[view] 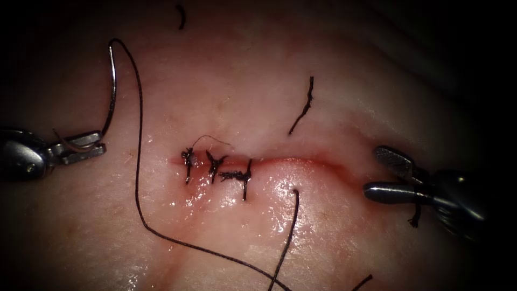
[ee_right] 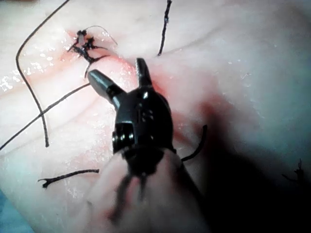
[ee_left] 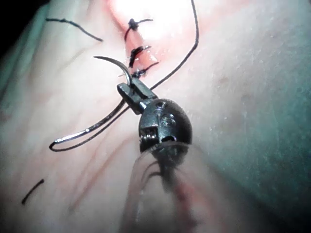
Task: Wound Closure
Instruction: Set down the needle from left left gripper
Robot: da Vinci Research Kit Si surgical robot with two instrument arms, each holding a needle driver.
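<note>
Tissue laid flat, cut running across centre; left portion closed by three knotted stitches, right portion unclosed, rimmed by red fluid. Left tool kept well left of cut, jaws clamped on curved needle near its pointed end; needle held clear of tissue, arc raised upward. Thread trailed from needle's swaged end down across tissue. Right tool parked at cut's right end, jaws spread, nothing held. Cut thread ends left scattered.
</note>
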